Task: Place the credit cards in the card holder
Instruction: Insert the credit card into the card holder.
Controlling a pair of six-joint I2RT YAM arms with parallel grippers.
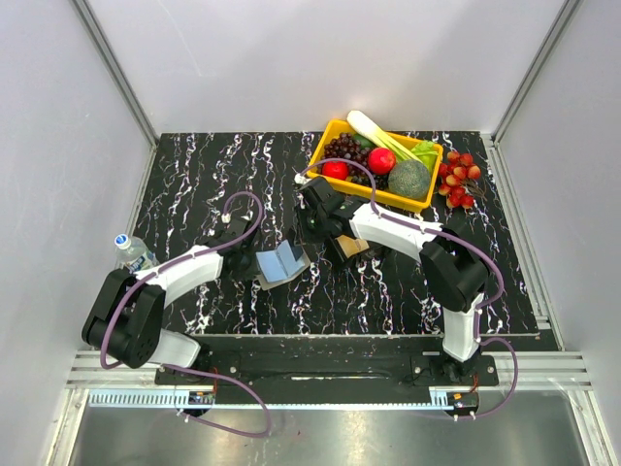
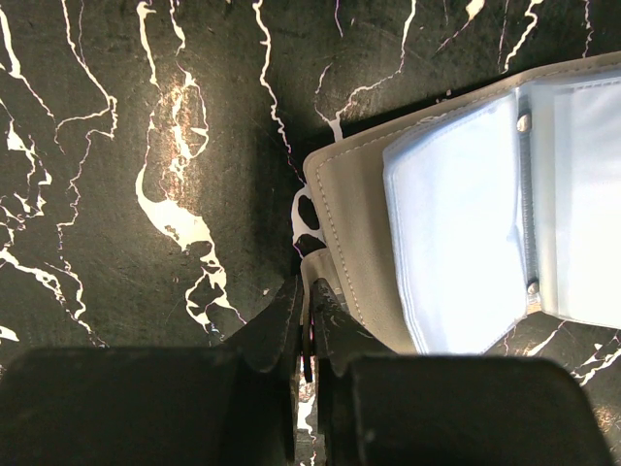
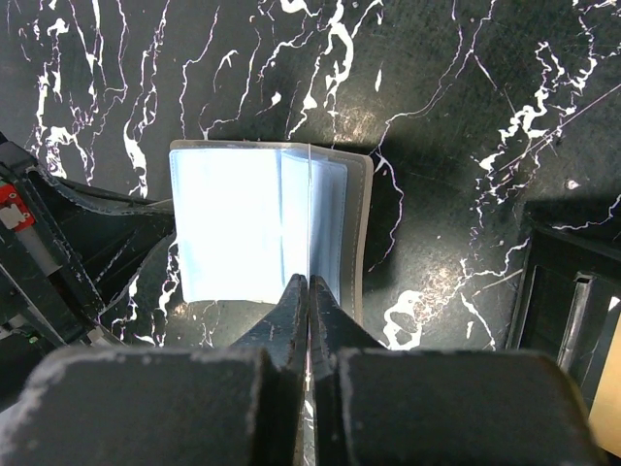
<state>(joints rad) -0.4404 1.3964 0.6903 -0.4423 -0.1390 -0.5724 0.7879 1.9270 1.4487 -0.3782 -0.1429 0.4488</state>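
The card holder (image 1: 281, 264) lies open on the black marble table, grey cover down, clear bluish sleeves up. In the left wrist view its cover (image 2: 354, 223) fills the right half. My left gripper (image 2: 309, 283) is shut on the cover's near corner; it also shows in the top view (image 1: 252, 263). My right gripper (image 3: 310, 280) is shut at the holder's (image 3: 243, 223) far edge, on a clear sleeve leaf standing edge-on; it also shows from above (image 1: 302, 231). One tan card (image 1: 355, 247) peeks out beneath the right arm. Other cards are hidden.
A black tray (image 3: 563, 311) lies right of the holder. A yellow basket (image 1: 330, 136) of fruit and vegetables stands at the back, with red berries (image 1: 458, 180) beside it. A water bottle (image 1: 134, 250) stands at the table's left edge.
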